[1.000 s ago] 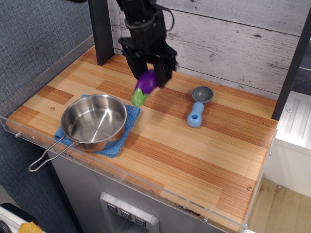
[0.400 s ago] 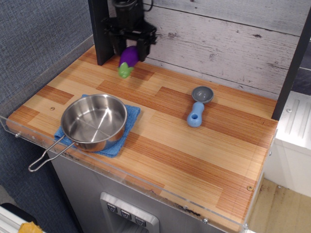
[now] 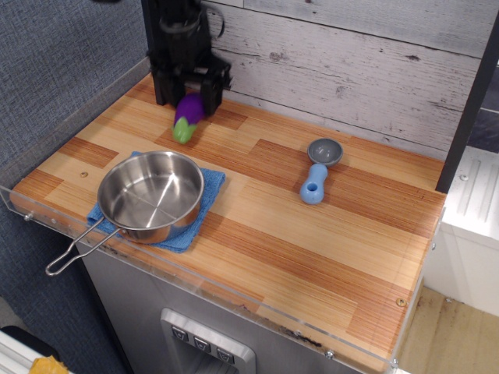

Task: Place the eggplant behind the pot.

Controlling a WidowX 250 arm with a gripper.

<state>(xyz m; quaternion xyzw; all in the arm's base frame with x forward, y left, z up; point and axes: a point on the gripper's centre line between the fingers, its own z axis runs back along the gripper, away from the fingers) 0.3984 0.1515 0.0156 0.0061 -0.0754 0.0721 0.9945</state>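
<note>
black gripper (image 3: 189, 92) at the back left of the wooden counter (image 3: 312, 234), fingers pointing down, clenched on the eggplant (image 3: 186, 115). purple body pinched between the 2 fingers, green stem cap hanging lowest, tilted down and toward the front left. cannot tell whether the cap touches the wood or hangs just above it. held close in front of the dark upright post (image 3: 160, 54), near the grey plank wall (image 3: 351, 54).

pot (image 3: 151, 195) well apart from the eggplant, nearer the front left edge, sitting upright on a blue cloth (image 3: 209, 191) that shows around its right and front sides. empty inside, shiny steel, thin wire loop handle reaching out past the front left edge of the counter. eggplant beyond the pot's far rim, a little to the right of its centre, with a strip of bare wood between the 2.

blue-handled scoop (image 3: 318, 168) lying flat right of centre, grey bowl toward the wall, blue handle toward the front, well apart from both pot and gripper.

clear plastic lip (image 3: 234, 300) along the front edge of the counter. grey fabric panel (image 3: 54, 62) on the left side.
</note>
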